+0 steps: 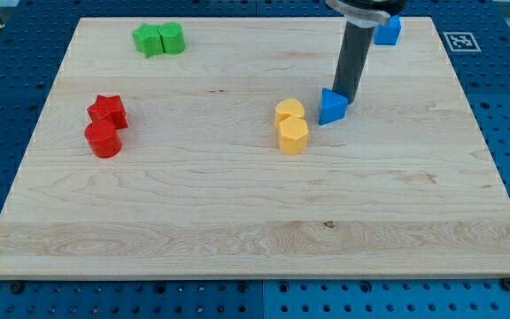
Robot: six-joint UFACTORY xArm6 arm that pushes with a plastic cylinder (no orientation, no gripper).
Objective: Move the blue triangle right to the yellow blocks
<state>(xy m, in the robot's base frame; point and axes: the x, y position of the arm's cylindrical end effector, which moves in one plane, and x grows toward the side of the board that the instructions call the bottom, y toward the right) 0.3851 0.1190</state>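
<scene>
Wooden board (237,221) on blue pegboard. Blue triangle (331,106) lies just beside the yellow blocks (291,126), at their 2 o'clock. Gripperless tip (344,96) touches its 1 o'clock edge. Placement judged nearly done; a short closing nudge toward 8 o'clock is called for.

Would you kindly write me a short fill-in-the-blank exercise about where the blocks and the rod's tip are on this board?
1. My tip sits just behind the blue ____.
2. That block lies to the view's ____ of the two yellow blocks.
3. The two ____ blocks sit near the view's top left.
4. The blue cube is near the board's ____ edge.

Missing words: triangle; right; green; top
</scene>
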